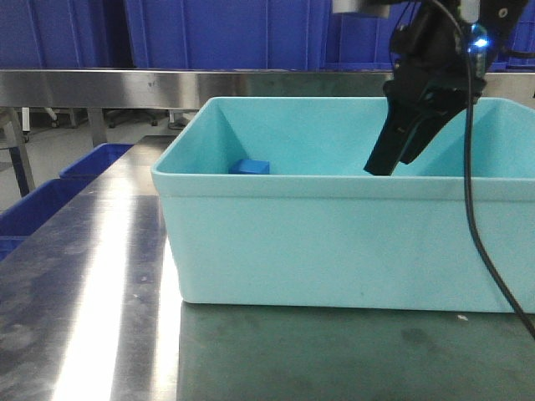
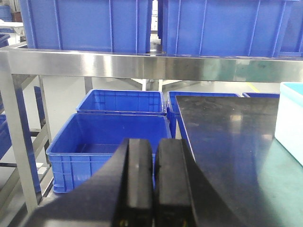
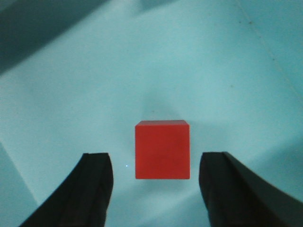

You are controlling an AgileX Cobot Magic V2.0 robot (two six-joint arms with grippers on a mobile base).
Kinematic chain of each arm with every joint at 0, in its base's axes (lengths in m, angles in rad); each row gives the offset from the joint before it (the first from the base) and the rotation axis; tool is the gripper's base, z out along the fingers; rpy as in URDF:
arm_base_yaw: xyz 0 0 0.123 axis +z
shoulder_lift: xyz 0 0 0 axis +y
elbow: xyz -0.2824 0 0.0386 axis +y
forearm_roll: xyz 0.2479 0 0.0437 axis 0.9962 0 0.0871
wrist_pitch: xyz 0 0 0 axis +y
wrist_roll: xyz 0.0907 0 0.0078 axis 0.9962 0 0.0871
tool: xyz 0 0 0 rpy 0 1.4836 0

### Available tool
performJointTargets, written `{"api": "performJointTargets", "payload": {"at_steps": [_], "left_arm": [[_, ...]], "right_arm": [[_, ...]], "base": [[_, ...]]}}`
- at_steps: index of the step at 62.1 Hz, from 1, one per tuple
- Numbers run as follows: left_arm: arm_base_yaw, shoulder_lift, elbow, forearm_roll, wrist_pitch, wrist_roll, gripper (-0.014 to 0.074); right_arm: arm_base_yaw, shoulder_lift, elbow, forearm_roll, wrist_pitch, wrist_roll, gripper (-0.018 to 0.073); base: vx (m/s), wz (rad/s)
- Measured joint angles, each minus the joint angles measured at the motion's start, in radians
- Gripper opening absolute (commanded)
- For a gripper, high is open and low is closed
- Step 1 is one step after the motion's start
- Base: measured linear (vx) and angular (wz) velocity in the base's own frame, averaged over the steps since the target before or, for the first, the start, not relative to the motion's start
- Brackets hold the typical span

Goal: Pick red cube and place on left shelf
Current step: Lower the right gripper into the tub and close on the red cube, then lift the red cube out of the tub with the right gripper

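The left shelf [image 2: 118, 66], loaded with blue crates [image 2: 85, 23], holds no cube yet, so the placing is all ahead. On the steel surface [image 1: 84, 292] sits a teal bin [image 1: 334, 251]. The right hand [image 1: 391, 164] reaches down into the bin, spread wide, its fingers either side of the red cube [image 3: 162, 150] on the bin floor without touching it. I judge the grasp comes next. The left hand [image 2: 155, 156] is closed tight and empty.

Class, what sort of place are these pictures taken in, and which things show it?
Probably a warehouse or factory workroom: big blue plastic crates sit on and under a brushed stainless-steel rack, with a shiny steel worktable.
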Motion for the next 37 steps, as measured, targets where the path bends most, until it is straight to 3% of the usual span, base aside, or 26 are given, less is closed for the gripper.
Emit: {"api": "performJointTargets", "payload": {"at_steps": [24,37], "left_arm": [[0.000,0.000,0.000,0.000,0.000,0.000,0.0102],[0.000,0.000,0.000,0.000,0.000,0.000,0.0102]], "right_arm": [[0.000,0.114,-0.004,0.002,-0.041,-0.007,0.0490],[0.000,0.134,-0.006,0.002,-0.047,-0.009,0.0293]], "base": [[0.00,0.00],[0.00,0.00]]}}
